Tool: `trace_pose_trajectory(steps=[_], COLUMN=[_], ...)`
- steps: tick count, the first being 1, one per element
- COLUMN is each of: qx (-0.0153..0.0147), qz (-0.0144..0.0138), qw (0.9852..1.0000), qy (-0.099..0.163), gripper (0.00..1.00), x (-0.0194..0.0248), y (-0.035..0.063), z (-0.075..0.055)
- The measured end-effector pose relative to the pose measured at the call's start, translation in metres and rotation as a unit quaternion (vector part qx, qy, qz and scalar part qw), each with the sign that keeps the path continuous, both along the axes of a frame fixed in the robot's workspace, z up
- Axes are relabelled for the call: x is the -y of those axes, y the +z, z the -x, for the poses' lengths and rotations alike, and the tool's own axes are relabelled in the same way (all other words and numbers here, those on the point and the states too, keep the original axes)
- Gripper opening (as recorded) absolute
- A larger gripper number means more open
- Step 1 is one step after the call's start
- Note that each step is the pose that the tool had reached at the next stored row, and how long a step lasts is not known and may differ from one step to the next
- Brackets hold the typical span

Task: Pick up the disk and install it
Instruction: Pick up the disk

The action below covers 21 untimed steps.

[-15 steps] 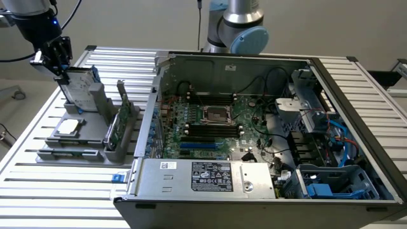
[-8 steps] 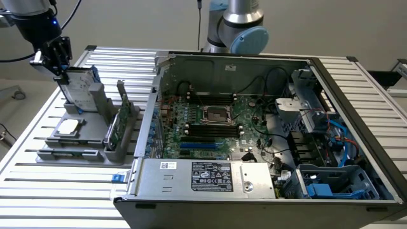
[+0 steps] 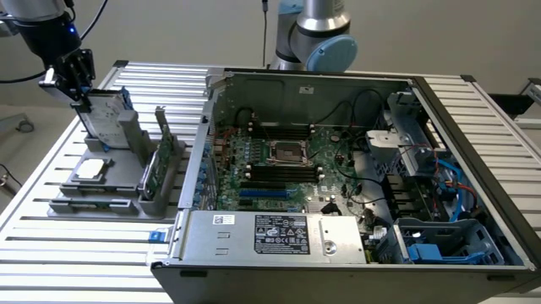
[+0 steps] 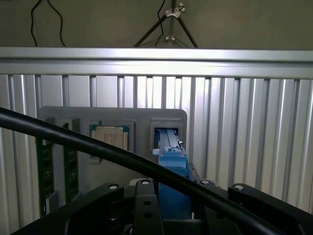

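The black two-fingered gripper (image 3: 82, 100) is closed partway on the top end of the flat silver-grey metal disk (image 3: 106, 121) with blue plastic carrier rails (image 4: 171, 164). The disk is held upright, slightly tilted, with its lower end in a slot of the grey plastic holder tray (image 3: 95, 204). The tray is set on the slatted aluminium table (image 3: 76, 259), at the exterior view's left of the open black computer case (image 3: 473, 126).
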<state>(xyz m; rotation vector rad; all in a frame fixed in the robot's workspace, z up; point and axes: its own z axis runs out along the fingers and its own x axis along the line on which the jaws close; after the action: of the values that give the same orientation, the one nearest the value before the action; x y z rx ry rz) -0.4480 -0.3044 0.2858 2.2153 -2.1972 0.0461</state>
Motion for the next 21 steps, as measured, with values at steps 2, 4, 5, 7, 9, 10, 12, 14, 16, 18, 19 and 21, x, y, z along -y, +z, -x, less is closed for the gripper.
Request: trace_pose_trajectory(steps=[2,4,5,7,9,10,12,14,16,18,19,21], qx=[0.0000,0.0000,0.0000,0.0000,0.0000,0.0000,0.0000,0.0000,0.0000,0.0000,0.0000,0.0000], qz=[0.0000,0.0000,0.0000,0.0000,0.0000,0.0000,0.0000,0.0000,0.0000,0.0000,0.0000,0.0000], qw=[1.0000,1.0000,1.0000,1.0000,1.0000,1.0000,1.0000,1.0000,1.0000,1.0000,1.0000,1.0000], qy=[0.000,0.000,0.000,0.000,0.000,0.000,0.000,0.000,0.000,0.000,0.000,0.000], gripper=[0.32,0.32,0.32,0.32,0.32,0.32,0.32,0.32,0.32,0.32,0.32,0.32], x=[0.0001,0.0002,0.0003,0.0004,0.0004,0.0004,0.0004,0.0004,0.0004,0.0004,0.0004,0.0004], y=[0.0000,0.0000,0.0000,0.0000,0.0000,0.0000,0.0000,0.0000,0.0000,0.0000,0.0000,0.0000], z=[0.0000,0.0001,0.0001,0.0001,0.0001,0.0000,0.0001,0.0001,0.0001,0.0001,0.0001,0.0001])
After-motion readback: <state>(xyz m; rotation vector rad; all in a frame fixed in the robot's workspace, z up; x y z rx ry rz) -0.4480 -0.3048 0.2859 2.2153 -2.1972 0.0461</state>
